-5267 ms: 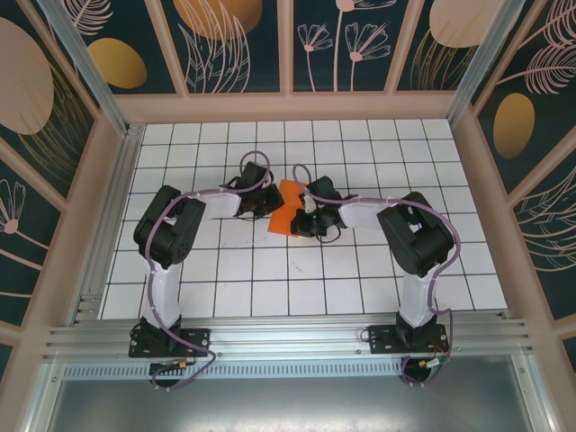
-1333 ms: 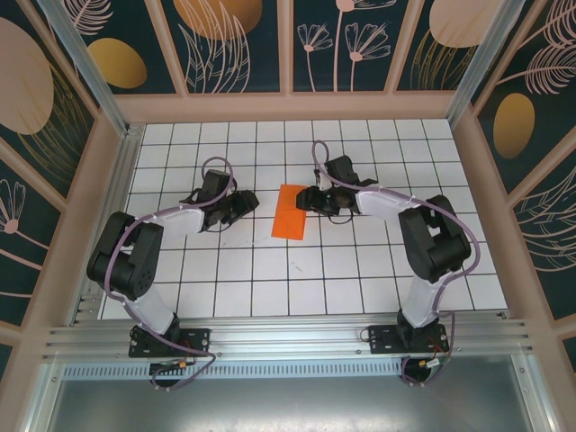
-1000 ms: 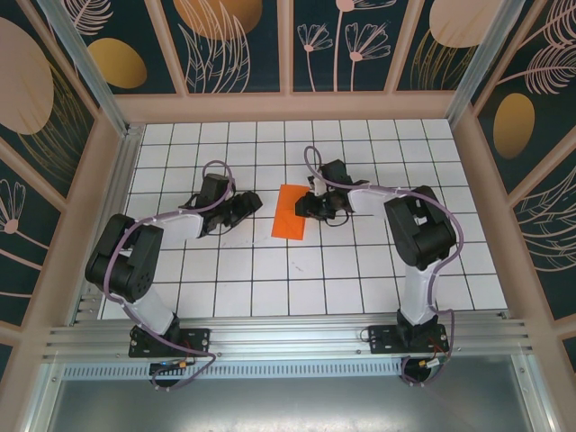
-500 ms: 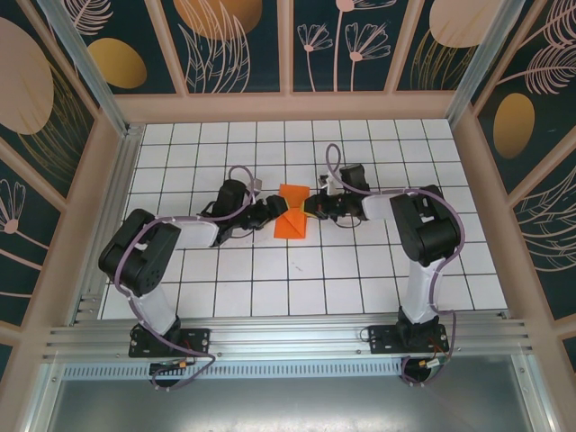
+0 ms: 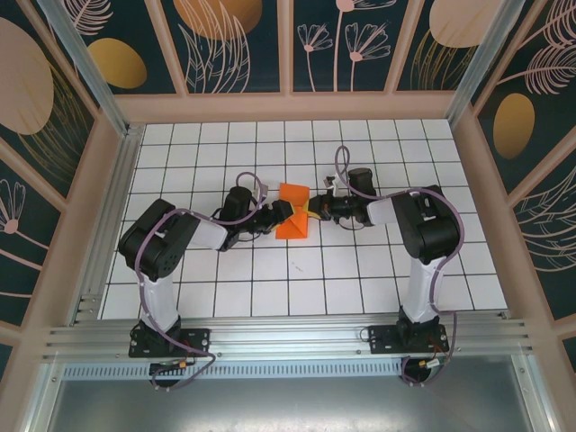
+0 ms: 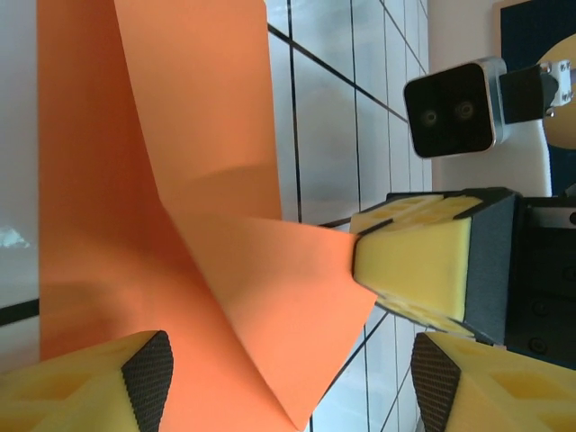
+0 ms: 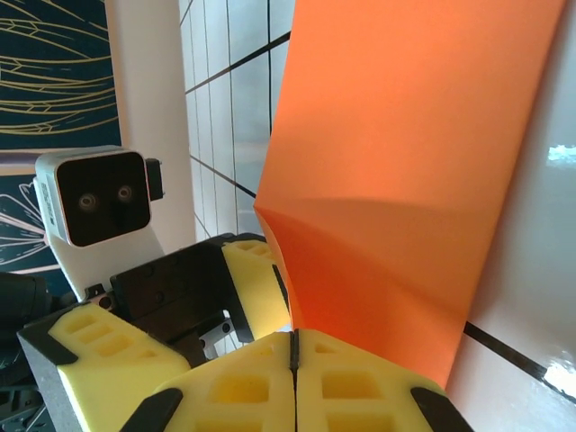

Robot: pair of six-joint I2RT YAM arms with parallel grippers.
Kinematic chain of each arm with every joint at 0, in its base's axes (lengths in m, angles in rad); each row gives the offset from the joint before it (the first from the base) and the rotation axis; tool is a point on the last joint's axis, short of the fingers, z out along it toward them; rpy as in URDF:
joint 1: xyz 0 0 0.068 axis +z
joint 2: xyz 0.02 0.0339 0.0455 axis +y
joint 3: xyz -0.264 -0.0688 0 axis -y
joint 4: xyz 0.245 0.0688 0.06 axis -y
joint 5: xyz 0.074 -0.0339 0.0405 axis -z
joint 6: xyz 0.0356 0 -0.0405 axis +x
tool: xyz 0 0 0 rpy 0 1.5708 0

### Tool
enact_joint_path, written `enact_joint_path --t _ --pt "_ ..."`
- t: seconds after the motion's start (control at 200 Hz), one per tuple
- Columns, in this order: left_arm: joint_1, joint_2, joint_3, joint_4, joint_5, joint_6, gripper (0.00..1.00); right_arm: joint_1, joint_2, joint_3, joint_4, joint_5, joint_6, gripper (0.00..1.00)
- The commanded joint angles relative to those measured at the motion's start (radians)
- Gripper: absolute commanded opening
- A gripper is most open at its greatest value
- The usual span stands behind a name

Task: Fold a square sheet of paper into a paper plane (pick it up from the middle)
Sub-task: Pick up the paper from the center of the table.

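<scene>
Right wrist view: the right gripper (image 7: pixel 292 346) has its pads pressed together, pinching the right edge of the paper (image 7: pixel 405 135). That edge is lifted into a creased peak. Left wrist view: the left gripper (image 6: pixel 288 382) has its fingers spread at the paper's left side. The raised fold sits between them, unclamped. Top external view: the paper lies partly folded, and the table (image 5: pixel 297 288) beneath it extends on every side.
</scene>
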Motion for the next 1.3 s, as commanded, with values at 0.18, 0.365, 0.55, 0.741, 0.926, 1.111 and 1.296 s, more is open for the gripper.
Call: enact_joint_path --t 0.18,0.365,0.55,0.741,0.926,1.111,1.296 --pt "-0.013 0.086 0.044 0.076 0.019 0.009 0.59 -0.017 0.032 -0.031 0.063 -0.029 0.027 0.06" --pt "-0.013 0.113 0.056 0.077 0.025 0.011 0.56 -0.025 0.044 -0.043 0.065 -0.021 0.033 0.06" --pt "-0.012 0.095 0.078 -0.051 -0.033 0.034 0.56 -0.037 0.036 -0.067 0.089 -0.017 0.045 0.07" --pt "-0.014 0.068 0.105 -0.172 -0.056 0.055 0.57 -0.037 0.0 -0.093 0.168 -0.05 0.076 0.07" --pt "-0.015 0.02 0.082 -0.124 -0.011 0.049 0.66 -0.038 -0.04 -0.108 0.222 -0.079 0.122 0.06" --pt "-0.015 -0.014 0.074 -0.131 -0.002 0.087 0.75 -0.038 -0.066 -0.112 0.229 -0.094 0.139 0.07" --pt "-0.014 0.003 0.071 -0.066 0.038 0.056 0.79 -0.036 -0.078 -0.122 0.294 -0.119 0.196 0.07"
